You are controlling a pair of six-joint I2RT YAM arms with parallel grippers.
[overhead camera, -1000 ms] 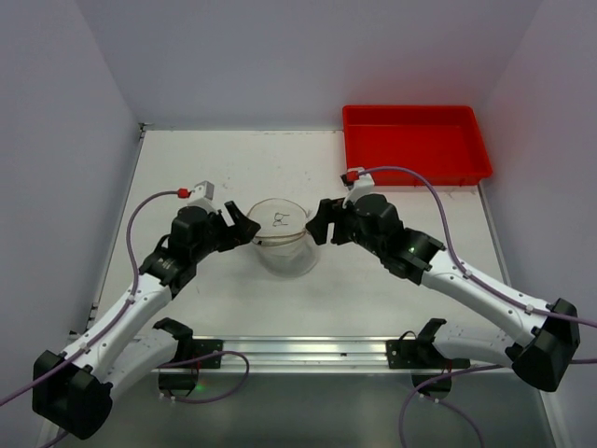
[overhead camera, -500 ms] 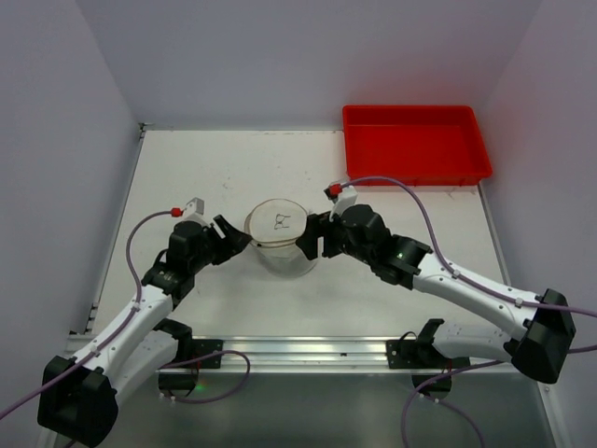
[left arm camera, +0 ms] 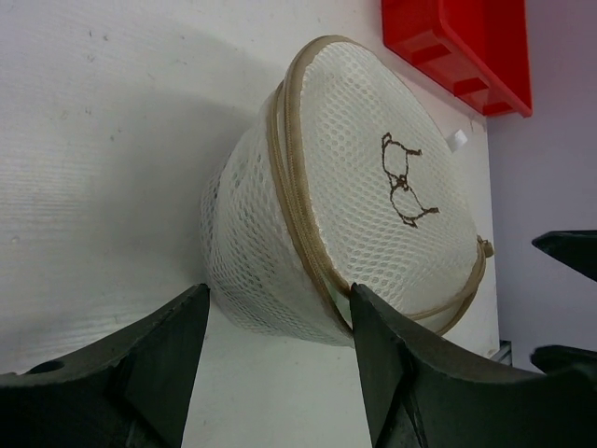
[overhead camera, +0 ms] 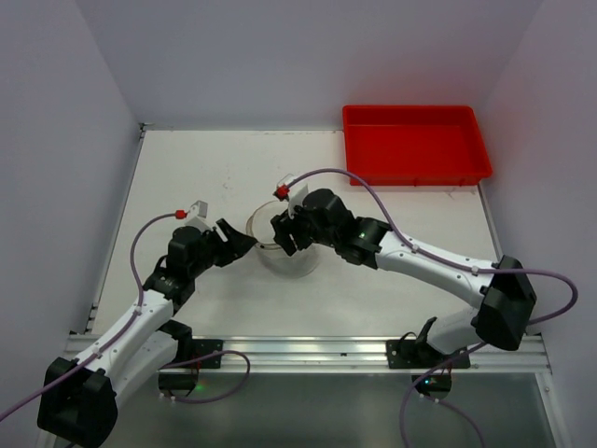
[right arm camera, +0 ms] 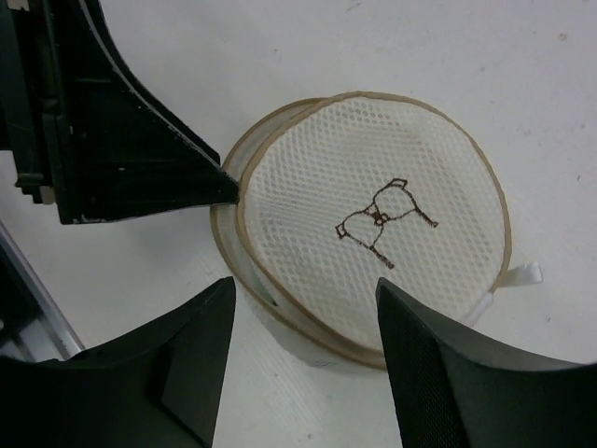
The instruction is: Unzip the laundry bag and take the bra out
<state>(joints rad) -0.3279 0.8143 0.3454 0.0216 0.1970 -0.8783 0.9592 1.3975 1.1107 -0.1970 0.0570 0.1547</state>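
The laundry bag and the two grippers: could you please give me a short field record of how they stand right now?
laundry bag: on the table, face with the black drawing uppermost
zip: looks closed around the rim
bra: not visible
left gripper: open, fingers either side of the bag's side wall
right gripper: open, above the drawn face
red tray: far right corner, apart from the bag
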